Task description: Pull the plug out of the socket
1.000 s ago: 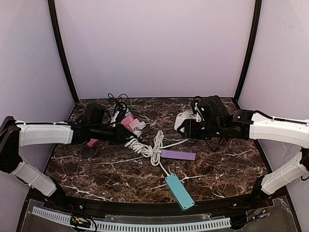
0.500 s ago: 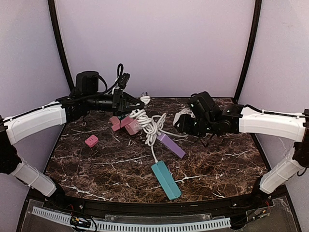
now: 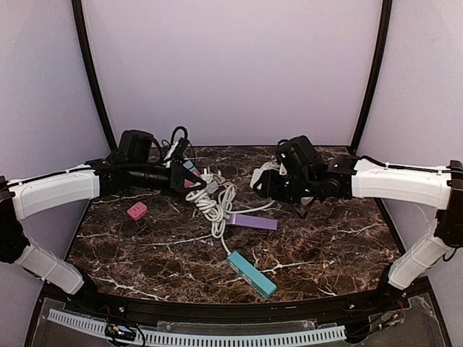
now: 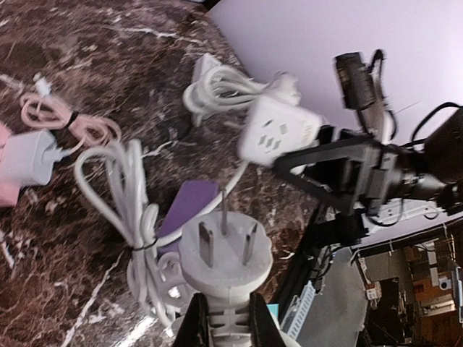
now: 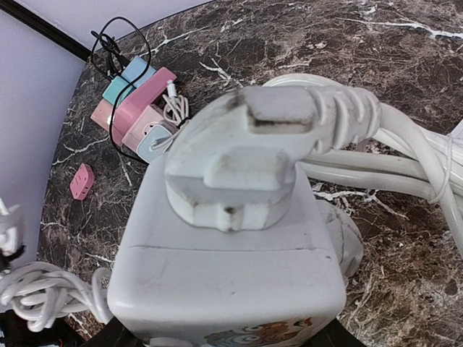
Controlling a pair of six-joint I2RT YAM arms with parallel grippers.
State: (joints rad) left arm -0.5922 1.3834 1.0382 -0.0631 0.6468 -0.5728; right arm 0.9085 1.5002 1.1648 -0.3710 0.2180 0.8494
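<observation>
The white plug [image 4: 224, 253] sits low in the left wrist view, its three prongs bare and apart from the socket [image 4: 278, 134] at upper middle. The left claw [image 4: 224, 329] is clenched on the plug's body. The right claw [image 3: 269, 184] grasps the socket, with a second plug [image 5: 246, 155] seated in it. Coiled cable [image 3: 215, 206] lies on the counter [image 3: 325, 238] between them.

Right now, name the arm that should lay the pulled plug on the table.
Left. The left gripper is shut on the white three-pin plug, prongs clear of the white socket cube; the right gripper is busy holding that cube.
</observation>
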